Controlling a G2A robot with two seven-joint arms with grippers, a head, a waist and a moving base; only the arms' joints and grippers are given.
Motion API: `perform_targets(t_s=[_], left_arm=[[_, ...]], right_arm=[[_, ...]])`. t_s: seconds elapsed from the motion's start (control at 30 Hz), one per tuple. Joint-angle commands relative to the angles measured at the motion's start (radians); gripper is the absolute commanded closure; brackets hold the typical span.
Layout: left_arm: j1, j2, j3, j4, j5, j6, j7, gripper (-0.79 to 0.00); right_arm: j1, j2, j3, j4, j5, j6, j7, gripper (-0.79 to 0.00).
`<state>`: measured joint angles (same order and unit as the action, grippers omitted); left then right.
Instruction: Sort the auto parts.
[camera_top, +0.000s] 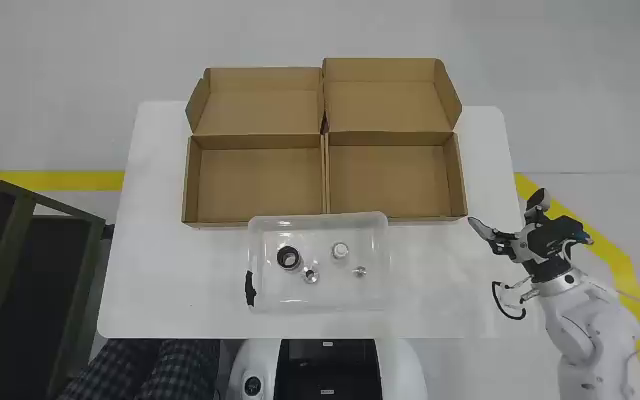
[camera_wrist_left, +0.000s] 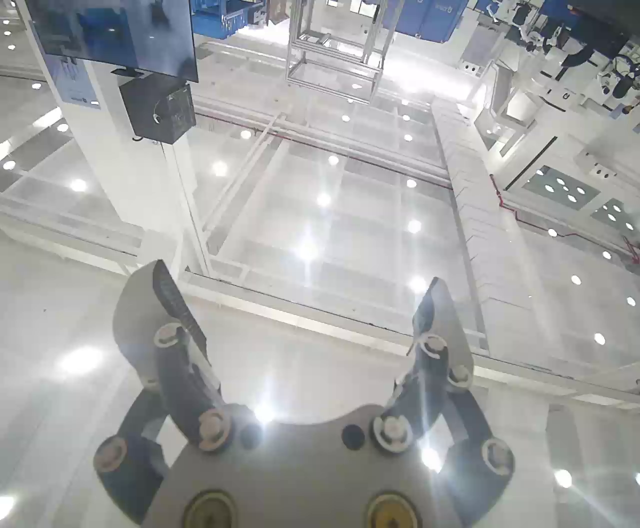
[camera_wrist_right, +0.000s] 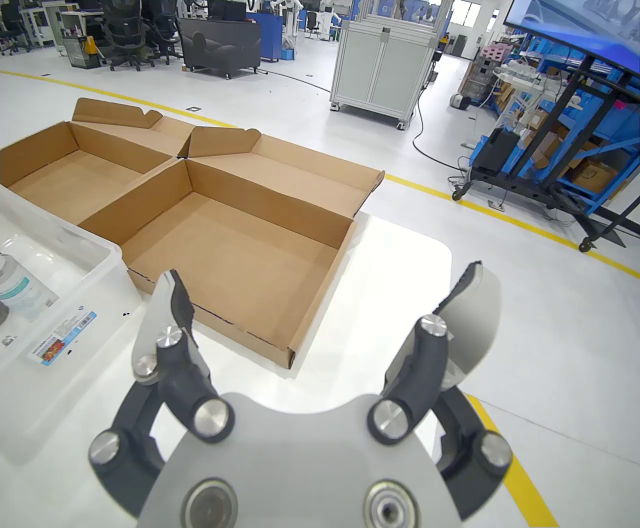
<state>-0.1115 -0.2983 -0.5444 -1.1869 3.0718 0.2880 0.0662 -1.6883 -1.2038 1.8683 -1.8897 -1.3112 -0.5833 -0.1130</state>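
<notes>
A clear plastic tray (camera_top: 375, 225) at the table's front holds several small auto parts: a black ring (camera_top: 290, 258), a metal fitting (camera_top: 311, 275), a white cap (camera_top: 341, 250) and a small silver piece (camera_top: 360, 270). Behind it two open cardboard boxes stand side by side, the left box (camera_top: 255, 182) and the right box (camera_top: 395, 180), both with nothing inside. My right gripper (camera_top: 505, 207) (camera_wrist_right: 322, 272) hangs open by the table's right edge, apart from the tray (camera_wrist_right: 100, 245) and the right box (camera_wrist_right: 225, 250). My left gripper (camera_wrist_left: 297, 277) points up at the ceiling, open, with nothing between its fingers.
The white table (camera_top: 440, 270) has bare surface to the right of the tray and along both sides of the boxes. A black curved piece (camera_top: 249, 288) sits at the tray's left front corner. Yellow floor tape (camera_top: 60, 180) runs past the table.
</notes>
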Motion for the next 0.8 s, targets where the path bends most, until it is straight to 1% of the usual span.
perform_targets(t_s=[0.0, 0.67, 0.73, 0.77], left_arm=[[0.000, 0.000, 0.000, 0.000, 0.000, 0.000, 0.000, -0.785], [0.000, 0.000, 0.000, 0.000, 0.000, 0.000, 0.000, -0.785], [0.000, 0.000, 0.000, 0.000, 0.000, 0.000, 0.000, -0.785], [0.000, 0.000, 0.000, 0.000, 0.000, 0.000, 0.000, -0.785]], right_arm=[[0.000, 0.000, 0.000, 0.000, 0.000, 0.000, 0.000, -0.785], [0.000, 0.000, 0.000, 0.000, 0.000, 0.000, 0.000, -0.785], [0.001, 0.000, -0.006, -0.004, -0.001, 0.000, 0.007, -0.785], [0.003, 0.002, -0.011, -0.013, -0.030, -0.002, 0.026, -0.785]])
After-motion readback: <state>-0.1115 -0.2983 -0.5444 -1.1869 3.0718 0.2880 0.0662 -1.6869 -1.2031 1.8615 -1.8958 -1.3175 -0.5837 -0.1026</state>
